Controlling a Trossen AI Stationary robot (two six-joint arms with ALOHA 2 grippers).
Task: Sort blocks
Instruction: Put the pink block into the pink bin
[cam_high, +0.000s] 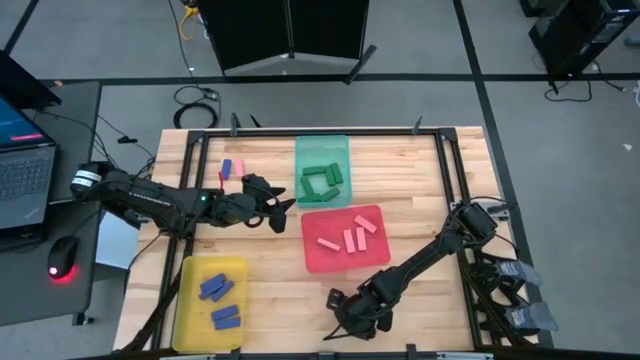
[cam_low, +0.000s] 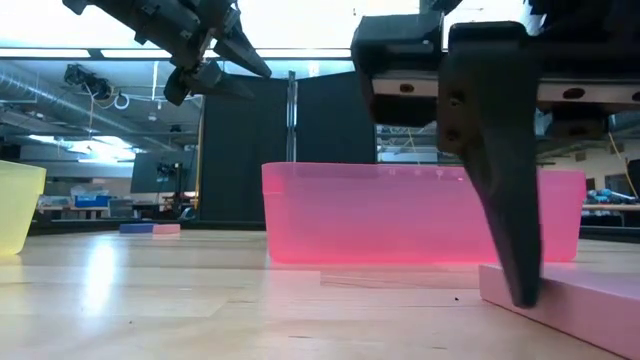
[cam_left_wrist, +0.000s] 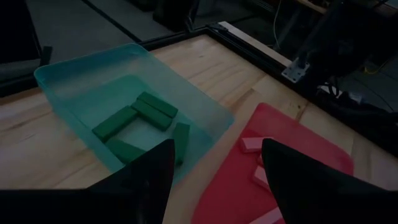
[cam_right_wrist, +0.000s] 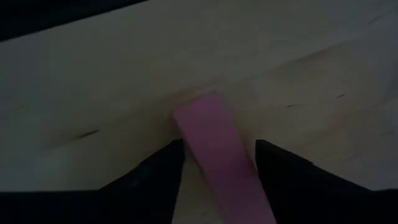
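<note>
Right pincer (cam_right_wrist: 217, 163) straddling pink block (cam_right_wrist: 214, 140) on surface (cam_high: 440, 300)
Fingers apart, astride it, no grip yet; left pincer (cam_high: 283, 212) open, empty, hovers between trays

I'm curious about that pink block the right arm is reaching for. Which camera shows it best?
The right wrist view: the pink block lies between the right gripper's fingers. The low view shows only its end; from above the gripper hides it; the left wrist view misses it.

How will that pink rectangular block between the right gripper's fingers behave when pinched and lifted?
The pink rectangular block looks like a stiff bar with flat faces, so it probably won't bend or roll. It lies flat on the wooden table, so tipping seems unlikely. The right gripper straddles it; an off-centre pinch might swivel it.
</note>
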